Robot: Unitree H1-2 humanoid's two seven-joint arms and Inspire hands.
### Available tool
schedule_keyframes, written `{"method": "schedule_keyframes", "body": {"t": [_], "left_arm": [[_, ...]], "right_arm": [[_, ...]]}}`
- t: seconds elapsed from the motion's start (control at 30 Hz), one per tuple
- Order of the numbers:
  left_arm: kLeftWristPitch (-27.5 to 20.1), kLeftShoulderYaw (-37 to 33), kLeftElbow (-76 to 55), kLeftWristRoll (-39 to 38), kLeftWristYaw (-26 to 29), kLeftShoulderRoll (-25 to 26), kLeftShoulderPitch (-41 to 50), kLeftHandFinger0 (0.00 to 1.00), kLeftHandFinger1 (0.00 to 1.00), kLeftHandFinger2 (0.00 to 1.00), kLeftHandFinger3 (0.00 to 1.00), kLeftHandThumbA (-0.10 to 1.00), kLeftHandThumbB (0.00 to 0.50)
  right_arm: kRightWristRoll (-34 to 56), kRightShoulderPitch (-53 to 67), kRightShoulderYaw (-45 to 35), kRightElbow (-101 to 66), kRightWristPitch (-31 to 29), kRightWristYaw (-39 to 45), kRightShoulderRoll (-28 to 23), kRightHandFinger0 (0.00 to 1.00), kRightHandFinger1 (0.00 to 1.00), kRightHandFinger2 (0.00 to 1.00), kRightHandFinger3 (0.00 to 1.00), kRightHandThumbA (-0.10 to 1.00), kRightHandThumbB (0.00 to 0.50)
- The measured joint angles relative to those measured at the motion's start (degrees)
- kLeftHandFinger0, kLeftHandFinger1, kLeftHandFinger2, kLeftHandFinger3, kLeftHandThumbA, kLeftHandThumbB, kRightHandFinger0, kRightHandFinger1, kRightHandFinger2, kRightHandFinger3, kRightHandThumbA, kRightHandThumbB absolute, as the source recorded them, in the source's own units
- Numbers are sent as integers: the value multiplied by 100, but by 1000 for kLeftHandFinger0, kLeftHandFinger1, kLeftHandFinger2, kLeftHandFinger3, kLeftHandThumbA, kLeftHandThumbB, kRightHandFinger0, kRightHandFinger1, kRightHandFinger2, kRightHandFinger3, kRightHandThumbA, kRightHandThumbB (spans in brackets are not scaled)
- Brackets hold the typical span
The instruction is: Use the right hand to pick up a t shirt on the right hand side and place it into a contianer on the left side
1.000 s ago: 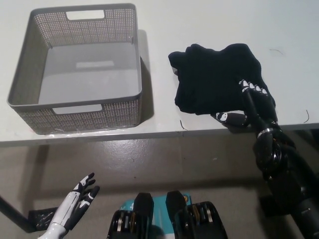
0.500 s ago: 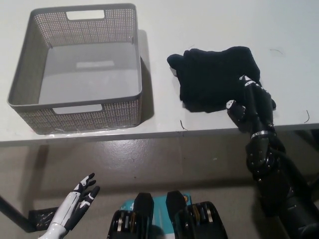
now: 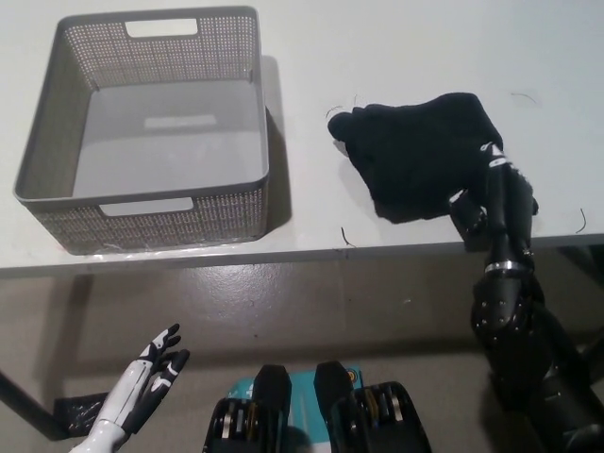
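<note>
A black t shirt (image 3: 420, 151) lies bunched on the white table (image 3: 396, 47), right of the basket. My black right hand (image 3: 493, 196) is shut on its near right edge, and that edge is drawn up off the table. The grey perforated container (image 3: 142, 127) stands at the left of the table with nothing inside it. My white left hand (image 3: 148, 379) rests open at the lower left, below the table's front edge.
The table's front edge runs across the picture just below the shirt and the basket. Grey floor lies beneath it. A gap of bare table separates the shirt from the basket's right wall.
My right hand has closed on the shirt's near right edge and pulled it up and back. The cloth is about the same size and still lies close to the table's front edge.
</note>
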Motion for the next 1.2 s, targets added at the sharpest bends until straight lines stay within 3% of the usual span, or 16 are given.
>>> {"method": "schedule_keyframes", "body": {"t": [0.17,0.23,0.33,0.4,0.6,0.73,0.77,0.8,0.83,0.9,0.93,1.0,1.03,1.07,1.13,1.2], "left_arm": [[2,0,0,3,0,0,6,927,901,1000,1000,1000,408],[2,-1,0,3,-1,0,6,951,906,1000,1000,1000,414],[2,0,0,-2,-3,1,6,951,895,1000,1000,1000,405],[2,0,0,-2,-3,1,5,918,885,985,1000,1000,435],[33,-2,0,2,-4,2,7,927,885,974,1000,1000,409],[44,-11,0,3,-9,2,7,931,884,957,1000,1000,446],[44,-16,0,5,-10,2,10,929,881,958,1000,1000,474],[43,-24,0,5,-11,1,12,894,862,952,1000,1000,484],[43,-37,0,5,-12,0,12,878,856,957,1000,1000,499],[46,-65,0,13,-14,0,13,858,863,962,1000,1000,500],[48,-91,0,40,-13,1,13,840,856,951,1000,1000,484],[64,-137,-1,119,-11,1,13,830,842,933,1000,1000,496],[72,-150,-3,144,-11,0,10,769,811,892,1000,1000,480],[77,-164,-6,183,-9,-2,7,767,812,897,1000,1000,474],[75,-184,-6,243,6,-1,7,758,807,894,1000,1000,468],[72,-216,-2,303,11,-10,-2,765,797,906,1000,1000,436]], "right_arm": [[86,-349,-85,-187,-15,-68,-1,491,558,689,737,-100,148],[93,-564,-85,-292,-15,-87,-9,420,505,643,732,-100,152],[100,-892,-85,-507,-18,-100,-12,516,573,682,713,-100,154],[101,-1096,-84,-719,-18,-99,-12,563,612,726,692,-100,174],[83,-1530,-28,-1145,-1,-76,-12,421,493,653,699,-100,186],[47,-1695,47,-1161,2,-76,14,297,431,601,679,-100,209],[35,-1729,75,-1158,6,-74,32,117,269,477,673,-100,214],[26,-1759,100,-1158,11,-71,48,97,246,438,662,-100,218],[13,-1796,132,-1158,22,-68,67,268,363,509,671,-100,213],[-2,-1865,198,-1129,30,-65,105,291,383,518,675,-100,218],[-4,-1908,236,-1096,29,-65,142,417,484,639,702,-100,196],[0,-2008,292,-1003,30,-52,250,441,503,659,700,-100,198],[1,-2038,314,-970,30,-47,293,495,499,631,690,-100,208],[-1,-2066,338,-946,31,-42,343,481,482,621,680,-100,222],[-4,-2181,398,-754,39,-46,481,349,396,573,672,-100,227],[-11,-2330,486,-457,37,-53,637,520,523,686,716,-100,185]]}}
